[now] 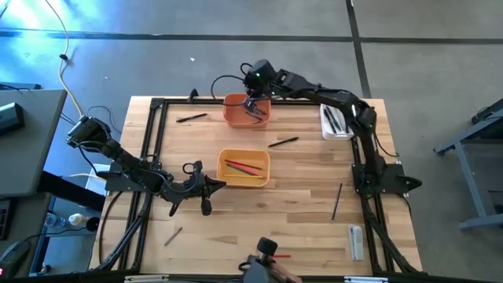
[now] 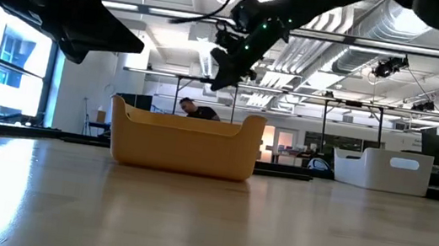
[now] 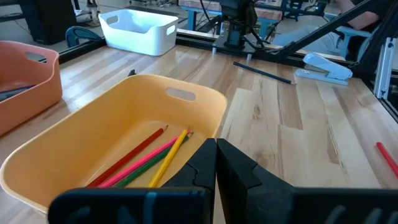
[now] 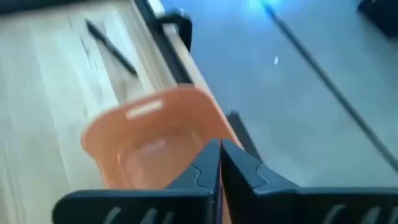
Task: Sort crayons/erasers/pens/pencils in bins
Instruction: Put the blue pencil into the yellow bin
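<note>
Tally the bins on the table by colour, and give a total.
Orange bin: 1
Yellow bin: 1
White bin: 1
Total: 3

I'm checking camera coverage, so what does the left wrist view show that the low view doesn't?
Only the left wrist view shows the coloured pencils lying in the yellow bin, the orange bin, a blue stapler and a black pen on the table. Only the low view shows the right gripper hanging high above the table. Both show the yellow bin and the white bin.
</note>
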You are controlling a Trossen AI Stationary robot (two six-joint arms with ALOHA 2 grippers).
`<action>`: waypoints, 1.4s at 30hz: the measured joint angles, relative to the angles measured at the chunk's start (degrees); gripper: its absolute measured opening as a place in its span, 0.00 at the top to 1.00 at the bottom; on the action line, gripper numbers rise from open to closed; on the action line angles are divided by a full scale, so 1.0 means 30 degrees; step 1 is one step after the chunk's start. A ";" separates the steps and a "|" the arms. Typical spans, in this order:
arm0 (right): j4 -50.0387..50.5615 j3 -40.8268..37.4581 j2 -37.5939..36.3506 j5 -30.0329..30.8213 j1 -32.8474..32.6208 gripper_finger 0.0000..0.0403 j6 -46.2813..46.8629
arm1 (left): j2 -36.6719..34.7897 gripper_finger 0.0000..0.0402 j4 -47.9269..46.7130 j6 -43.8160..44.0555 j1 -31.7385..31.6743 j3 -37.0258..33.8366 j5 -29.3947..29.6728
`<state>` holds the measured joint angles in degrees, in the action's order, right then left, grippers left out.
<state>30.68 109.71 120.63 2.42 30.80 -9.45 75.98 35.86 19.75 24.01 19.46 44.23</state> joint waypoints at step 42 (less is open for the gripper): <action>0.6228 -2.3918 -2.0952 0.6861 -1.7337 1.00 2.1075 | -0.0002 1.00 0.0149 0.0044 -0.0765 -0.0005 -0.1530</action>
<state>49.36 37.95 57.77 23.00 -21.21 53.78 75.97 36.30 19.88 21.71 19.44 39.64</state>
